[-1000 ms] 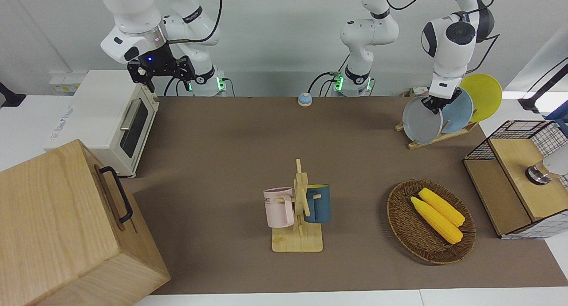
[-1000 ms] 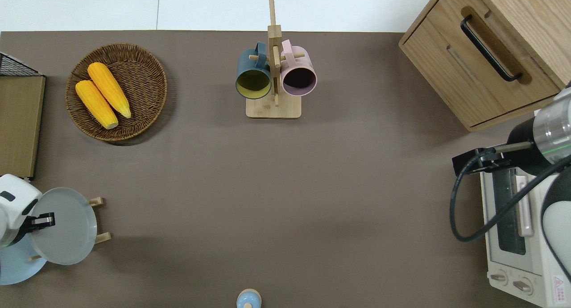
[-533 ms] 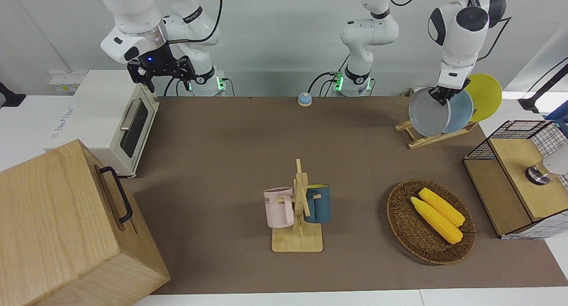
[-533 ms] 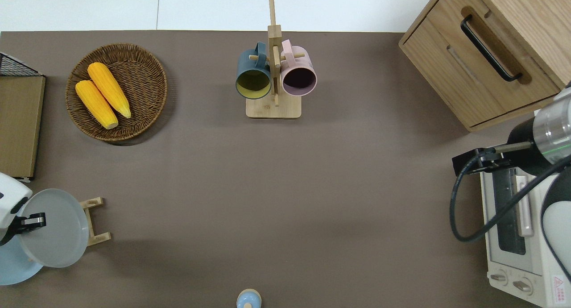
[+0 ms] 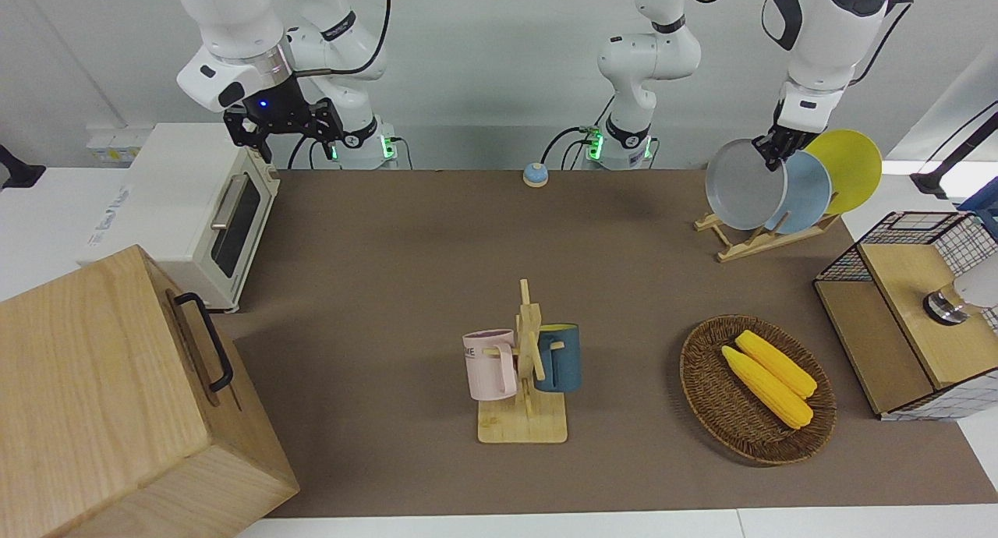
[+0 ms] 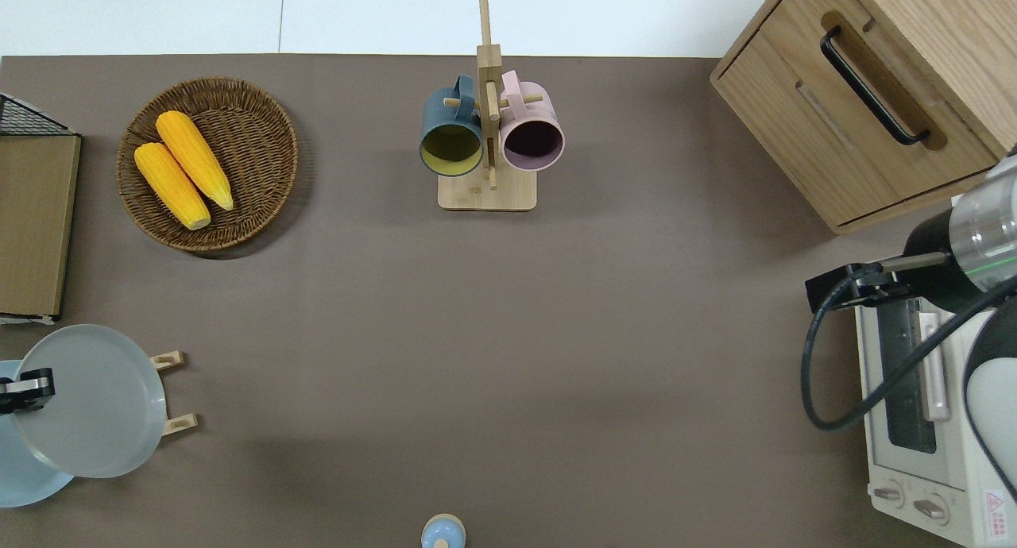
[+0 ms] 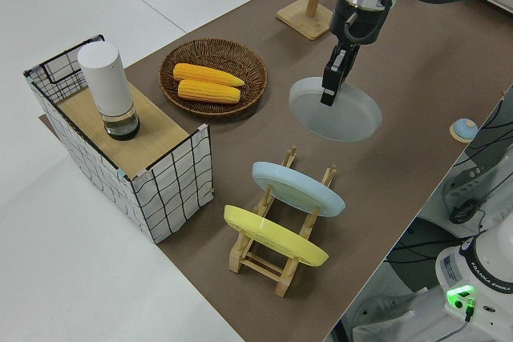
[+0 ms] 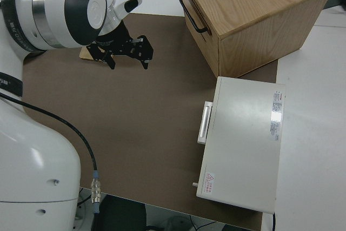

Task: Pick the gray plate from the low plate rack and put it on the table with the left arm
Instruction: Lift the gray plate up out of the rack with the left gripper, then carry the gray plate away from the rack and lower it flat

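I am seeing the gray plate [image 6: 87,401] hanging in the left gripper [image 6: 24,391] over the low plate rack [image 7: 276,238], clear of its pegs. Two plates [image 7: 298,187] are sitting in that rack, at the left arm's end of the table [image 6: 508,333].

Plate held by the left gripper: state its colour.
Pale gray. The round gray plate shows best in the left side view.

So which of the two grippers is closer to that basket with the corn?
The left gripper: it holds the gray plate over the low plate rack, near the wicker basket. The right gripper is parked at the table's opposite end.
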{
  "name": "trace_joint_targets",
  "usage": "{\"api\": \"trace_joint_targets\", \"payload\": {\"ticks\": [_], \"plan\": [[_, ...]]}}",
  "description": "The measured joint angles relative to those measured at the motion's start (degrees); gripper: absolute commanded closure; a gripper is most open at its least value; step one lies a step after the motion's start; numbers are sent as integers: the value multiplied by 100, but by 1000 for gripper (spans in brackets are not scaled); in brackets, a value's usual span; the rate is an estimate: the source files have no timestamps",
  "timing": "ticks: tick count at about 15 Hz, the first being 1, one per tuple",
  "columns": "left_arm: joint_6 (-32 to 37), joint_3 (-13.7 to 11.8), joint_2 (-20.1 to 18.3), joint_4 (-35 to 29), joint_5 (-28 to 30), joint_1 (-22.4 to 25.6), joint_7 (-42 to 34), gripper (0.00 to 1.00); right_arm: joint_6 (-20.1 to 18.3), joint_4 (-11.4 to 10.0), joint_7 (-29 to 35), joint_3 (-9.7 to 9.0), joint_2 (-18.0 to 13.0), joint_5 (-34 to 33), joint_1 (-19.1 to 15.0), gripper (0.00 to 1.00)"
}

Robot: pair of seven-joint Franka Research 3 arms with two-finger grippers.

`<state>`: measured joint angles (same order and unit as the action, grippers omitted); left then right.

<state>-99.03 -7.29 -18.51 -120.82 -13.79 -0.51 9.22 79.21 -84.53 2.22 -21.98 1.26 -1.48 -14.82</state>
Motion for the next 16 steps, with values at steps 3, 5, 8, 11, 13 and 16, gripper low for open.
{"api": "trace_joint_targets", "payload": {"ticks": [3, 5, 8, 11, 13, 16], "plan": [[0, 3, 63, -2, 668, -85, -10, 904, 0, 0, 0, 0, 0, 0, 0, 17], [-4, 5, 135, -4, 1095, -146, -158, 904, 0, 0, 0, 0, 0, 0, 0, 17], [-5, 8, 276, -12, 1859, -205, -573, 904, 0, 0, 0, 0, 0, 0, 0, 17], [-4, -5, 402, -28, 2486, -207, -1062, 904, 0, 0, 0, 0, 0, 0, 0, 17], [-4, -26, 499, -44, 2896, -206, -1365, 904, 0, 0, 0, 0, 0, 0, 0, 17], [-28, -41, 621, -122, 3324, -205, -1746, 898, 0, 0, 0, 0, 0, 0, 0, 17]]}}
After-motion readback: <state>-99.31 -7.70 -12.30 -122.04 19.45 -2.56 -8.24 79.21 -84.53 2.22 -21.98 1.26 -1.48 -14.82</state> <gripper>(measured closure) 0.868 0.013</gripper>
